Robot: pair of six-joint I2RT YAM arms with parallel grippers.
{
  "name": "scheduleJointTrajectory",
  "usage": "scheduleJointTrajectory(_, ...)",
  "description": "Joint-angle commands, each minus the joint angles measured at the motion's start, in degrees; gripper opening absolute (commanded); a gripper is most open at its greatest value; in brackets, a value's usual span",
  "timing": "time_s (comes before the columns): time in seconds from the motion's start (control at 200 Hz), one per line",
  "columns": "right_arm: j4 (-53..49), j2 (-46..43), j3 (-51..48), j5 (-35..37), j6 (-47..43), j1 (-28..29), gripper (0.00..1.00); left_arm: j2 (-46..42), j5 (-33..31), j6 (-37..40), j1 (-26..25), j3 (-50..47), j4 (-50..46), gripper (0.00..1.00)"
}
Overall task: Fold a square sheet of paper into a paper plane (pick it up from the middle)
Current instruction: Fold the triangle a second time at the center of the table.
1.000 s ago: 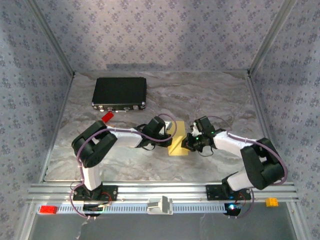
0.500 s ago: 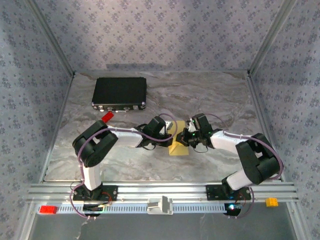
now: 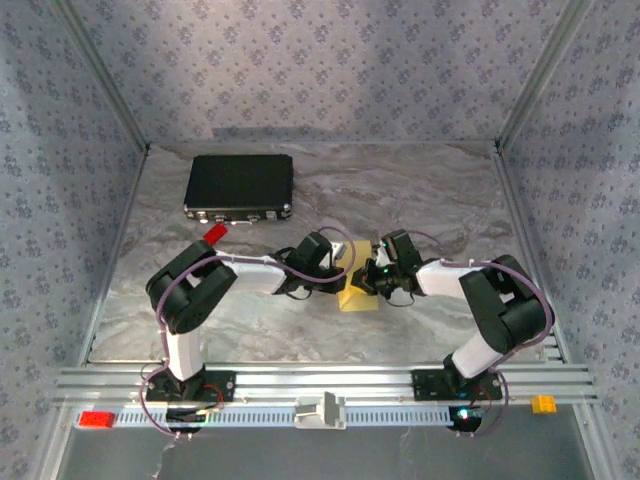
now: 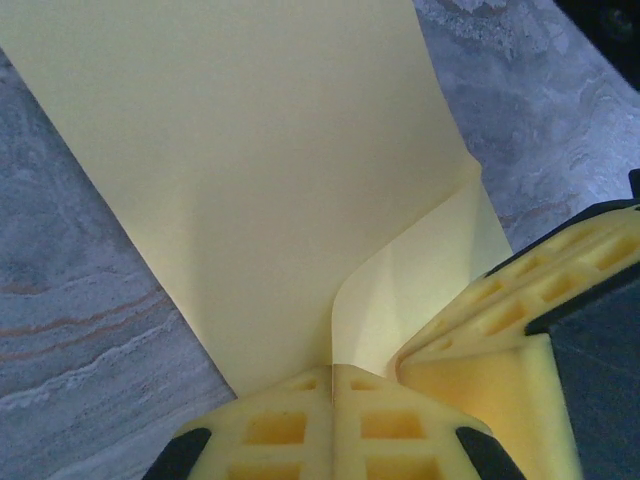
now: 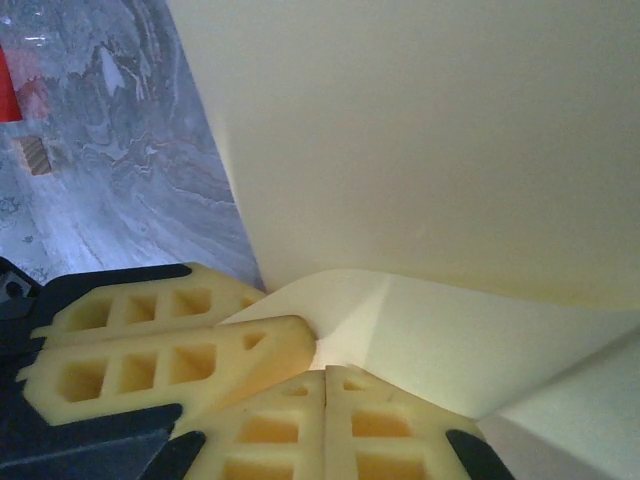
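at the middle of the grey marbled desk (image 3: 430, 200), seen from above: two arms folded inward, tip to tip. from the left base, up to a sharply bent dark elbow, then out rightward along a low white forearm to the left gripper (image 3: 345, 262). from the right base, much the same in mirror: up to a hunched elbow, back leftward along the forearm to the right gripper (image 3: 372, 276). both wrists tilted down to one spot, just beside each other, over the middle of the square sheet of paper (image 3: 356, 296), its far end flat on the desk beyond the grippers.

closer in, from the left wrist: yellow latticed fingers (image 4: 290, 430) pressed fully together, a raised crease of the pale-yellow sheet nipped between them, the other arm's pad crowding in from the right and touching the same ridge. from the right wrist, a matching sight: fingers (image 5: 380, 430) closed tight on a small peak of paper, the rest of the sheet sloping away, the left arm's pad alongside.

well apart, toward the far left of the desk: a black case (image 3: 238, 186), closed, and a small red brick (image 3: 214, 233) just in front of it.
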Motion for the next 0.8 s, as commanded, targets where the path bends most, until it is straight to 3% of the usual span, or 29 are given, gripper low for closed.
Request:
scheduleJointTrajectory(0.0,0.87,0.53,-1.99,0.13,-0.25,-0.56,0.01,1.74,0.16,1.13,0.12,0.52,-2.59,0.04)
scheduleJointTrajectory(0.425,-3.17,-2.84,2.19,-1.28,-2.64,-3.01,0.02,1.64,0.2,1.13,0.3,0.11,-2.94,0.04)
scheduleJointTrajectory(0.8,-0.67,3.29,-1.53,0.44,-2.84,-5.17,0.02,1.67,0.32,1.07,0.46,0.05,-2.86,0.04)
